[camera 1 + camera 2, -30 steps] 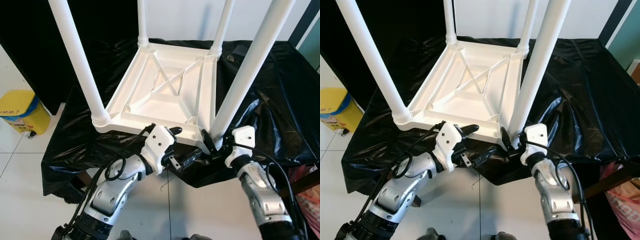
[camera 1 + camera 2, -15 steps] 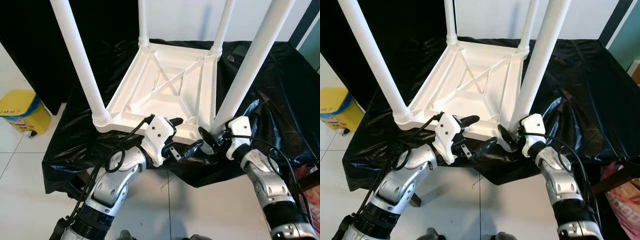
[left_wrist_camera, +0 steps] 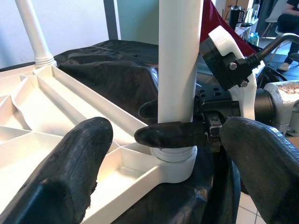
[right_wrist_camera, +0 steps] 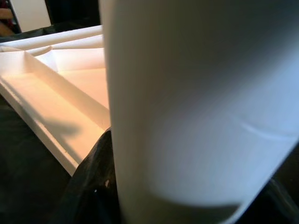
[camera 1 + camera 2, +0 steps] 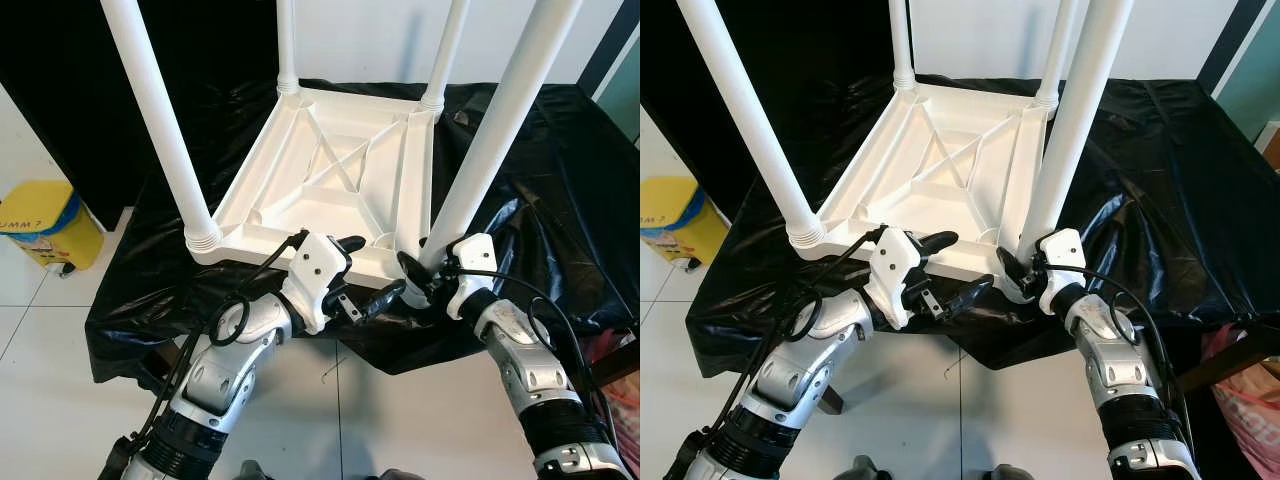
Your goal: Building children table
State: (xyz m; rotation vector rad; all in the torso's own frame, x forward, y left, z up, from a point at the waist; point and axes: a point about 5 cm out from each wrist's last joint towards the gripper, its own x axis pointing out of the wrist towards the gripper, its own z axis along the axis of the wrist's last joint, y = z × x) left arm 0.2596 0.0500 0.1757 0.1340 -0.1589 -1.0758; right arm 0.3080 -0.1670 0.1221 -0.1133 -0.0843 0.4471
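Lying upside down, table (image 5: 335, 185) points legs upward.

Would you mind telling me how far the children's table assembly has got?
All four white legs stand in the corner sockets of the upturned tabletop on the black sheet. In hand: the right gripper clasps the base of the near-right leg, probably tightening it; the left gripper waits open beside it. Left: finish that leg, then turn the table upright.
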